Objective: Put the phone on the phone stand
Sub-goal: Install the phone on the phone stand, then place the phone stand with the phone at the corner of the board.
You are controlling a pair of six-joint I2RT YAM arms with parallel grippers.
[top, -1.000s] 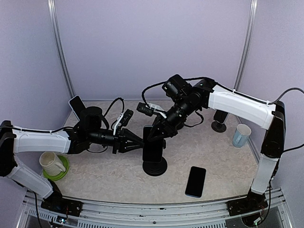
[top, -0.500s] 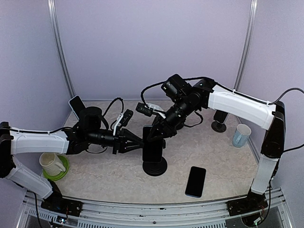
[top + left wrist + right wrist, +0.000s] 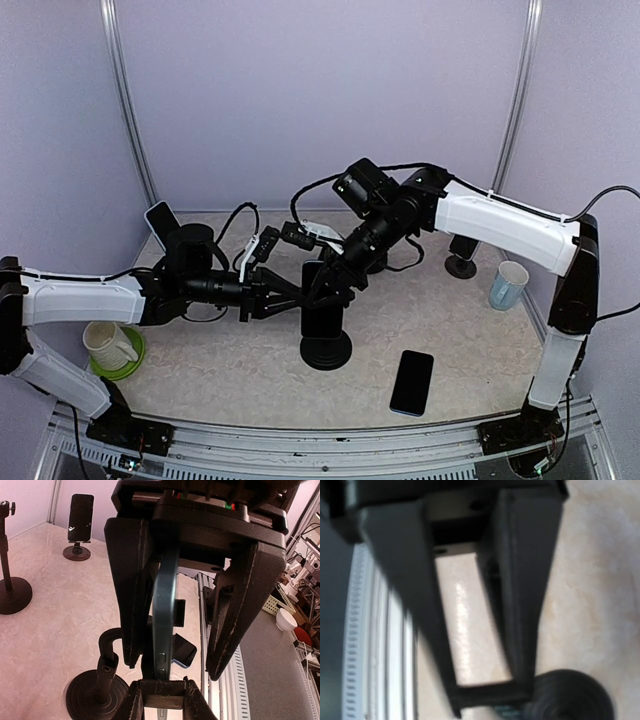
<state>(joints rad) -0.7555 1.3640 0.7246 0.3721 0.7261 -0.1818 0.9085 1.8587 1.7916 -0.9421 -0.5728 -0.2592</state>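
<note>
Left gripper (image 3: 290,299), centre-left of the top view: jaws set narrow as before, apparently pinching the clamp of the stand (image 3: 326,351) at the left edge of the phone (image 3: 322,318). Phone: upright in the stand, frame centre. Right gripper (image 3: 327,283), just above: jaws closed on the phone a second ago, now parted with a clear gap on one side. The phone looks released and the placing nearly done.

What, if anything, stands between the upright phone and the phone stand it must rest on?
Nothing visible does. The phone already stands upright in the phone stand, above its round base. The right hand straddles the phone's top edge with fingers open, and the left hand is closed on the stand's cradle; neither blocks it.
</note>
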